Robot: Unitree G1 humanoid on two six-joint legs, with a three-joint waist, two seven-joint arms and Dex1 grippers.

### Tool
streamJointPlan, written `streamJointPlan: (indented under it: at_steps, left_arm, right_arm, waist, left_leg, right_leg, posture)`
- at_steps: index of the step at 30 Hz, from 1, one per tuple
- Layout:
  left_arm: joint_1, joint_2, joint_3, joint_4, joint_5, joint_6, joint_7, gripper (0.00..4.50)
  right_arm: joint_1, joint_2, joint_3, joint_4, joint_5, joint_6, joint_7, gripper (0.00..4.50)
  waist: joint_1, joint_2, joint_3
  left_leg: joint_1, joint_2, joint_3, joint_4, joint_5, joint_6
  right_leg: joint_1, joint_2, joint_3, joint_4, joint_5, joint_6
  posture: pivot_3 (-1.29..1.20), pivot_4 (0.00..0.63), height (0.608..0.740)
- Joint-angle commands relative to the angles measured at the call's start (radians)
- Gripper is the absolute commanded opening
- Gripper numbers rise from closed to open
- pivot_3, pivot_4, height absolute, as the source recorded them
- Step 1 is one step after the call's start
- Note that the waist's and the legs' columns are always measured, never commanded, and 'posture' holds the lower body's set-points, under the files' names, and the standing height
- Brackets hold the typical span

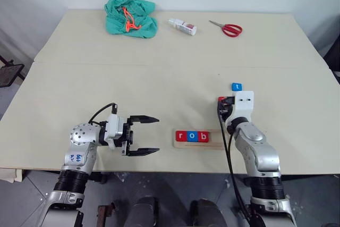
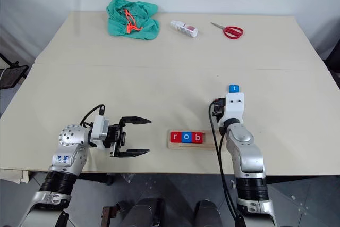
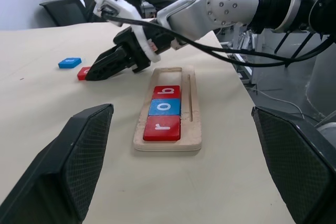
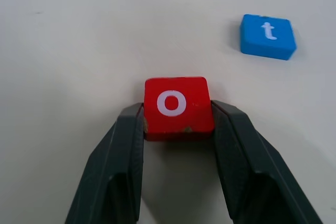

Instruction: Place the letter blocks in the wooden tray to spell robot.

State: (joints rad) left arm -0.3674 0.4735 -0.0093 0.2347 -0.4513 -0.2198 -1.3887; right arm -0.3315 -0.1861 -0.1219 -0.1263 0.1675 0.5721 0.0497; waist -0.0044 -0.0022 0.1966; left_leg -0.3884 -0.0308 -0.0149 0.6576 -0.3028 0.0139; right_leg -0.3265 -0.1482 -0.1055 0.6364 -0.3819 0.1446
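Black tapered right hand (image 4: 177, 121) pinches square red o block (image 4: 177, 106).

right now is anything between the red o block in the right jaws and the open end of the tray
Nothing visible. The red o block sits between the right gripper fingers; only bare table separates it from the wooden tray, whose groove past the b is free.

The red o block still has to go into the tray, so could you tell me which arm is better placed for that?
The right: its claw already brackets the red o block, fingers against both sides. The left claw hangs open beside the tray.
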Motion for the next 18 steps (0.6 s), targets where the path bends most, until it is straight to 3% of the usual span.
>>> streamJointPlan:
  at_steps: [1,11,18]
  left_arm:
    - [-0.010,0.001,0.006,-0.008,-0.014,-0.007,-0.014,4.50]
    - [-0.007,0.018,0.021,0.013,-0.032,-0.003,-0.071,4.50]
    - [-0.003,0.034,0.039,0.036,-0.030,-0.021,-0.094,4.50]
  right_arm:
    - [0.047,-0.057,-0.063,-0.189,0.063,0.059,0.054,1.45]
    - [0.323,-0.137,-0.188,-0.584,0.162,0.290,0.088,1.45]
    - [0.461,-0.111,-0.229,-0.683,0.202,0.345,0.085,1.45]
  waist:
    - [0.002,0.000,0.000]
    - [0.003,0.000,0.000]
    - [0.003,0.000,0.000]
  left_leg:
    - [0.000,0.000,0.000,0.000,0.000,0.000]
    - [0.000,0.000,0.000,-0.002,0.000,0.000]
    - [0.000,0.000,0.001,-0.002,0.000,0.000]
  right_leg:
    - [0.000,0.000,0.000,0.000,0.000,0.000]
    - [0.000,0.000,0.000,-0.001,0.000,0.000]
    - [0.000,0.000,0.001,-0.001,0.000,0.000]
  posture:
    - [0.00,0.150,0.740]
    - [0.00,0.150,0.740]
    - [0.00,0.150,0.740]
